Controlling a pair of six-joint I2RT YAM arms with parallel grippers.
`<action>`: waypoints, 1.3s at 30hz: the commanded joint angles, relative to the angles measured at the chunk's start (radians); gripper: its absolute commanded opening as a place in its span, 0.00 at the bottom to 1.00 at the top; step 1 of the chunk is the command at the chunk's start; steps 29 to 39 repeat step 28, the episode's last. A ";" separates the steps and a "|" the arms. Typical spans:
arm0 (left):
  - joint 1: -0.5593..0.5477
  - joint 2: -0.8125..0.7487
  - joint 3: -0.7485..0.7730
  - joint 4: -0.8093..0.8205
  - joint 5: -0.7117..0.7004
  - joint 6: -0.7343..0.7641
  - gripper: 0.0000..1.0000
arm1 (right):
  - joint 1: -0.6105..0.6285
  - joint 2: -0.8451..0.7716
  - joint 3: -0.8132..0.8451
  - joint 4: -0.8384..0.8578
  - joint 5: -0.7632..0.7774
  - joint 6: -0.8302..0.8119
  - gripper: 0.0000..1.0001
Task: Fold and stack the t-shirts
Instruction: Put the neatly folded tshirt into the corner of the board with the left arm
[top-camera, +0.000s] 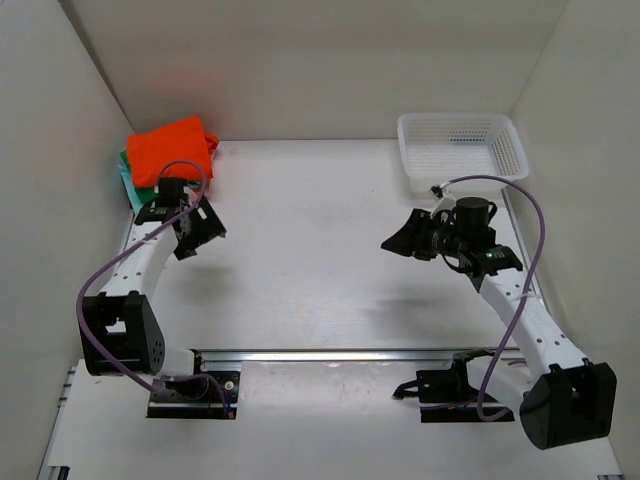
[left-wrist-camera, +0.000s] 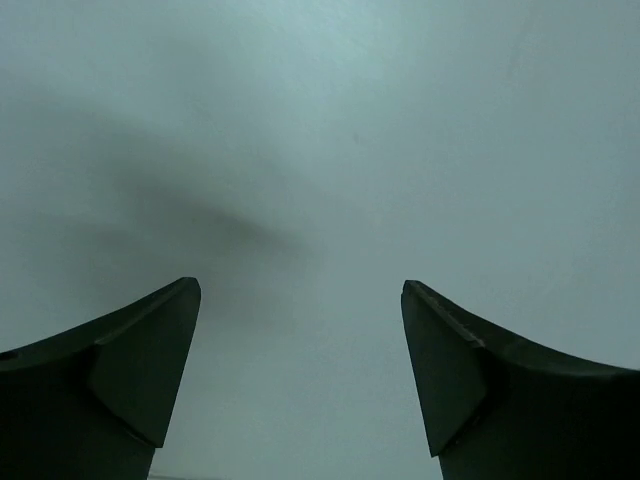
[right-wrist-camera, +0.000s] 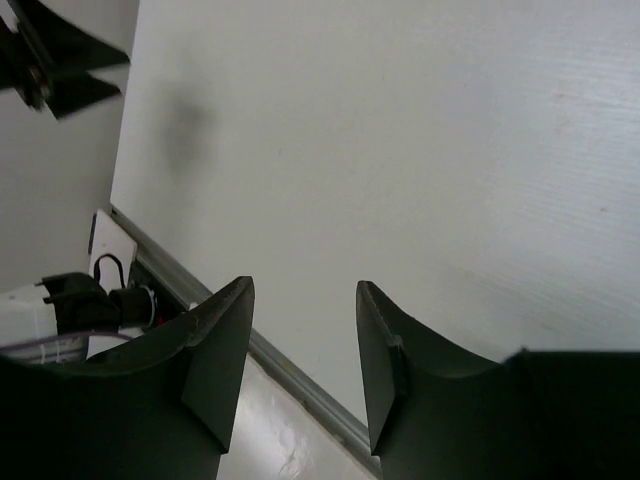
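A folded bright orange t-shirt (top-camera: 172, 147) lies on top of a stack at the table's far left corner. A green and a teal shirt (top-camera: 127, 172) show under it at the stack's left edge; the pink shirt is hidden. My left gripper (top-camera: 203, 229) is open and empty, just in front of the stack, over bare table (left-wrist-camera: 300, 285). My right gripper (top-camera: 398, 240) is partly open and empty, above the table right of centre (right-wrist-camera: 302, 290). Its wrist view shows table and the left gripper's fingers (right-wrist-camera: 60, 60) far off.
A white mesh basket (top-camera: 462, 150) stands at the far right corner. White walls close in the table on the left, back and right. A metal rail (top-camera: 330, 355) runs along the near edge by the arm bases.
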 joint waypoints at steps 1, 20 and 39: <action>-0.048 -0.091 -0.027 -0.105 0.203 -0.050 0.98 | -0.049 -0.074 -0.026 0.078 -0.001 -0.002 0.43; -0.162 -0.174 0.117 -0.260 0.171 -0.062 0.99 | -0.080 -0.184 -0.146 0.198 0.008 0.033 0.43; -0.180 -0.154 0.197 -0.329 0.077 -0.048 0.98 | -0.123 -0.266 -0.221 0.192 0.019 0.032 0.43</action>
